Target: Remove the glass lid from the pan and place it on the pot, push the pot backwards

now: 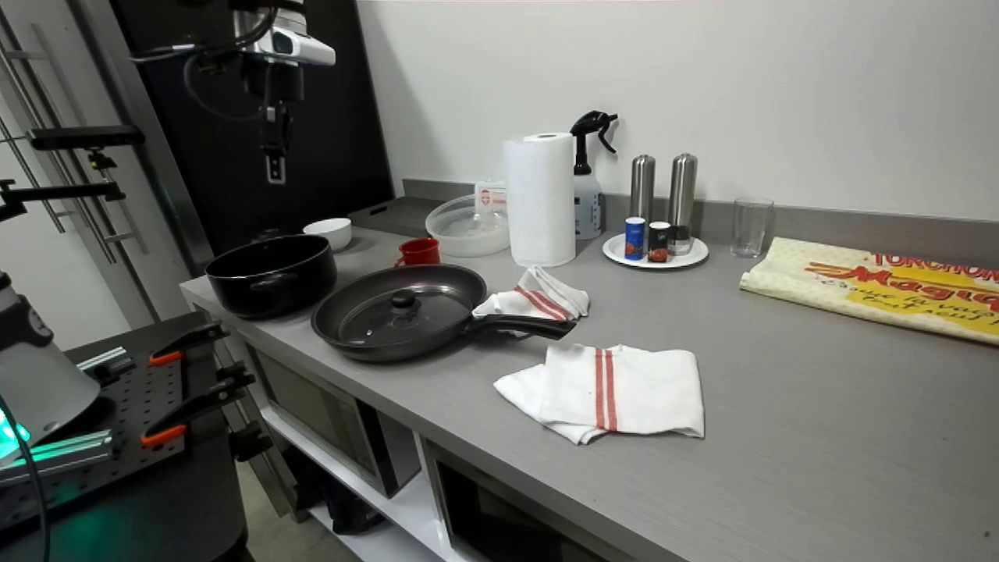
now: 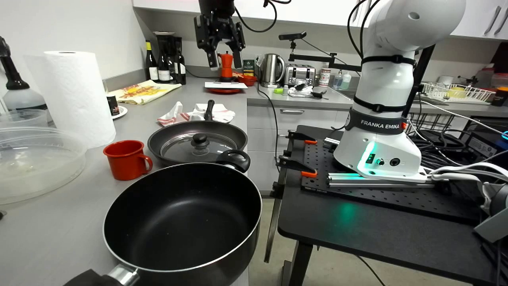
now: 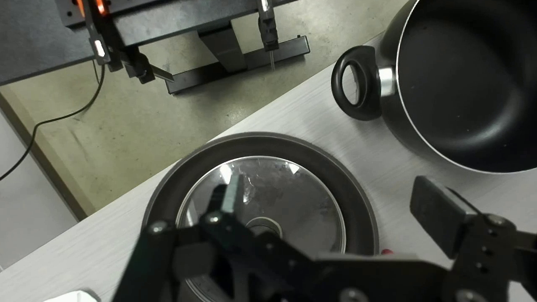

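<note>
The glass lid (image 1: pixel 373 321) lies inside the wide black pan (image 1: pixel 462 287), its dark knob (image 2: pixel 199 139) pointing up. Beside the pan, near the counter's end, stands the deeper black pot (image 1: pixel 265 289), uncovered and empty inside (image 2: pixel 186 214). My gripper (image 2: pixel 226 65) hangs high above the counter with its jaws spread wide and nothing between them. In the wrist view the gripper (image 3: pixel 335 201) looks down over the lid (image 3: pixel 293 197), one finger across the glass and the other right of the pan. Its linkage partly covers the lid's knob there.
A red mug (image 2: pixel 125 159) stands close to pan and pot. Behind are a white bowl (image 1: pixel 332 232), a clear plastic tub (image 1: pixel 468 234) and a paper towel roll (image 1: pixel 540 203). One cloth (image 1: pixel 538 295) lies by the pan's handle (image 1: pixel 531 324), another cloth (image 1: pixel 648 390) nearer the front edge.
</note>
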Motion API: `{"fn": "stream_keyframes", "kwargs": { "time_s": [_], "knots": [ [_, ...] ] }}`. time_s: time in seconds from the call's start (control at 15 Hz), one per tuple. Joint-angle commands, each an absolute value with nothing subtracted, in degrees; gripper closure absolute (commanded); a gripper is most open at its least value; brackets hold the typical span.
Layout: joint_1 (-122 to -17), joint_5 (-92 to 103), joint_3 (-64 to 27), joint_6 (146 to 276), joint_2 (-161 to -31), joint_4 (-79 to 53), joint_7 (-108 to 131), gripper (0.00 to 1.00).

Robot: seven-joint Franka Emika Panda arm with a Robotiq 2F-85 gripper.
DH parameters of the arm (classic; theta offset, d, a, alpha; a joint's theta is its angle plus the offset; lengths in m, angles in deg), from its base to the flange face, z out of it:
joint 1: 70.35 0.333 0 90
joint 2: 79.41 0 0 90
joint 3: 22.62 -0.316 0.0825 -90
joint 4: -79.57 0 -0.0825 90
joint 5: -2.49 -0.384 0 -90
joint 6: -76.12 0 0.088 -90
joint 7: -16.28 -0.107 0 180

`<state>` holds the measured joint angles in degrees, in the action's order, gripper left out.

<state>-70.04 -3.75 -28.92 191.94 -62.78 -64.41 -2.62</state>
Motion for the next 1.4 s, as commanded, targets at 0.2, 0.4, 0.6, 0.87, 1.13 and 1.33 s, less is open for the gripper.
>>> {"fn": "stream_keyframes", "kwargs": {
  "time_s": [0.2,0.4,0.6,0.87,1.13,1.33],
  "knots": [
    [-70.65,-0.17,-27.67,199.01,-70.24,-62.74,-3.1,0.0],
    [-70.97,2.61,-27.18,202.17,-73.43,-62.13,-4.34,0.0],
    [-71.31,5.26,-26.36,204.79,-77.09,-60.84,-5.57,0.0],
    [-71.17,7.68,-24.9,207.18,-81.95,-58.39,-6.99,0.0],
    [-70.4,9.07,-23.73,209.82,-86.23,-56.09,-7.88,0.0],
    [-69.81,9.73,-22.95,211.05,-89.19,-54.33,-8.81,0.0]
  ]
}}
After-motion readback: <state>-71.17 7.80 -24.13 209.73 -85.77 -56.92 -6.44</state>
